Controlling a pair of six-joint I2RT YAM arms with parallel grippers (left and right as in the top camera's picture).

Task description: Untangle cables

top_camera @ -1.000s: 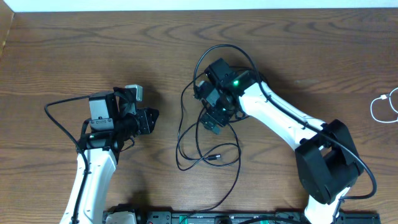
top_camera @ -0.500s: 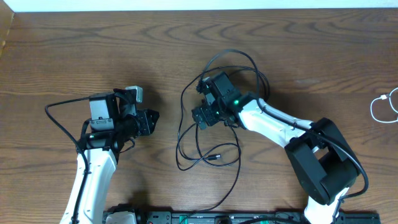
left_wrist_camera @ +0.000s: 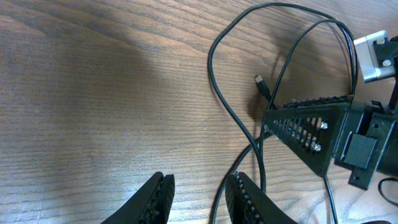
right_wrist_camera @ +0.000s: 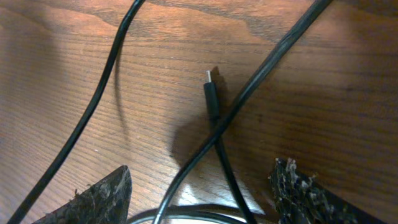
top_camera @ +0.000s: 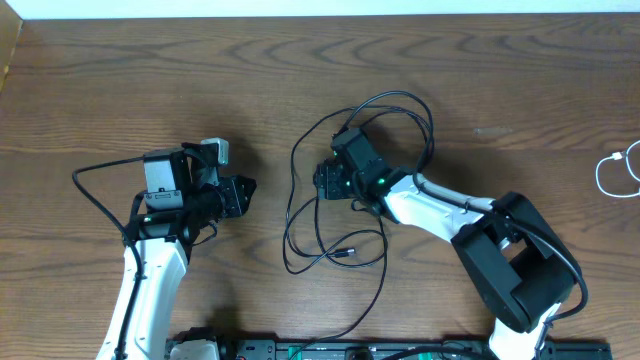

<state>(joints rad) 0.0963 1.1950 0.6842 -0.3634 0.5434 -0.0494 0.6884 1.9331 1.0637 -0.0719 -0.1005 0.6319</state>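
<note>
At table centre, a tangle of thin black cables lies looped on the brown wooden table. Right gripper sits low over it, jaws spread either side of a crossing strand and a small black plug end, pinching nothing. Left gripper is well to the left, jaws slightly apart, empty. A thin white cord lies at the far right edge.

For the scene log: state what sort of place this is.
Probably a robotics lab bench: a wooden table, two white robot arms reaching over it, and loose black cables tangled between them.
</note>
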